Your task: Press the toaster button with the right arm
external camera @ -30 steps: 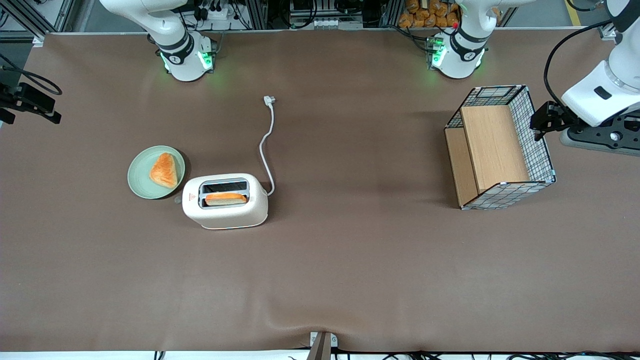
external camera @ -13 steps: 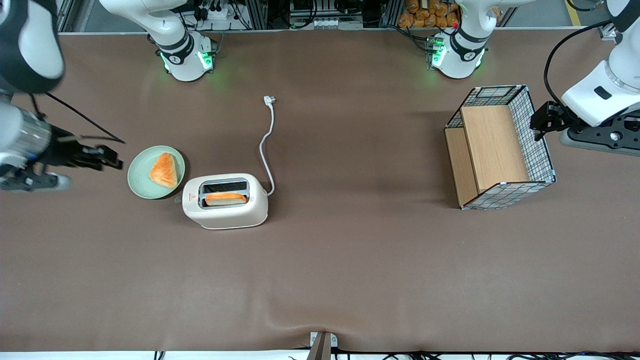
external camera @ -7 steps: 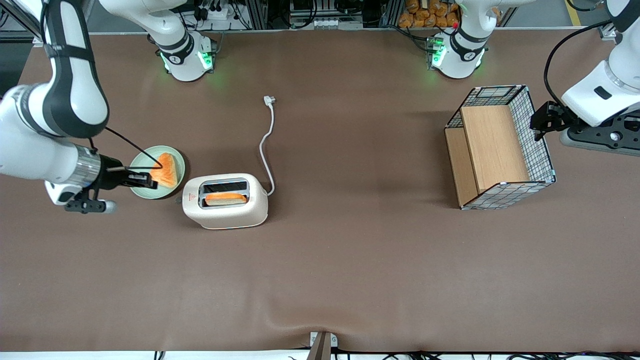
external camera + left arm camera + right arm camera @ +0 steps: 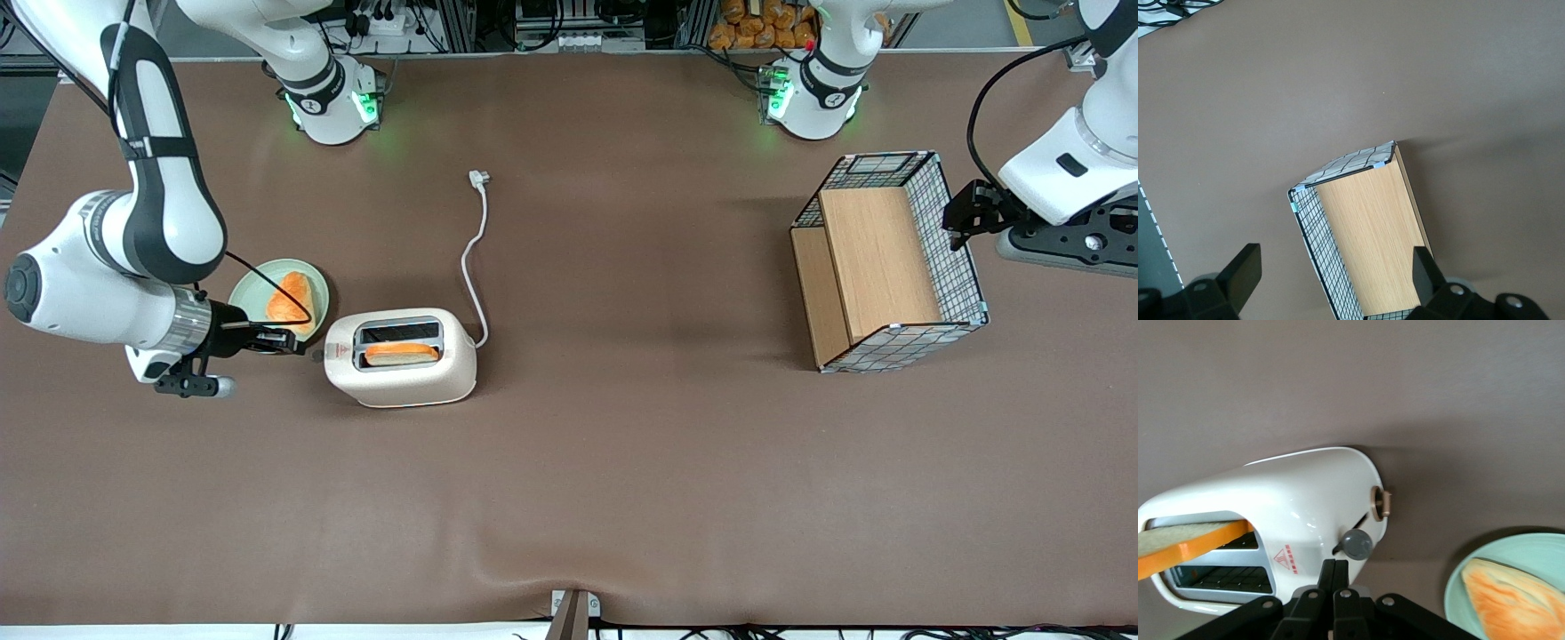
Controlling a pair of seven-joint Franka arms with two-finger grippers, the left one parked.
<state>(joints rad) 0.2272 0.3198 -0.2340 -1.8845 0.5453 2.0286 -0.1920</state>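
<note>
The cream-white toaster (image 4: pixel 400 357) stands on the brown table with a slice of toast (image 4: pixel 402 353) in the slot nearer the front camera. Its grey button (image 4: pixel 316 356) projects from the narrow end near the red mark. My right arm (image 4: pixel 133 258) reaches in from the working arm's end, and its gripper (image 4: pixel 292 342) is shut and empty, its tips just short of the button. In the right wrist view the shut gripper (image 4: pixel 1335 568) points at the toaster (image 4: pixel 1298 500) beside the grey button (image 4: pixel 1357 544). A tan dial (image 4: pixel 1382 503) sits on the same end.
A green plate (image 4: pixel 244 298) with a piece of toast (image 4: pixel 284 298) lies beside the toaster's button end, under my gripper's cable. The white cord with plug (image 4: pixel 478 249) trails away from the toaster. A wire-and-wood basket (image 4: pixel 889 262) stands toward the parked arm's end.
My right arm has swung in from the table's edge, over the plate, and its gripper now sits close to the toaster's button end. The toaster and toast have not moved.
</note>
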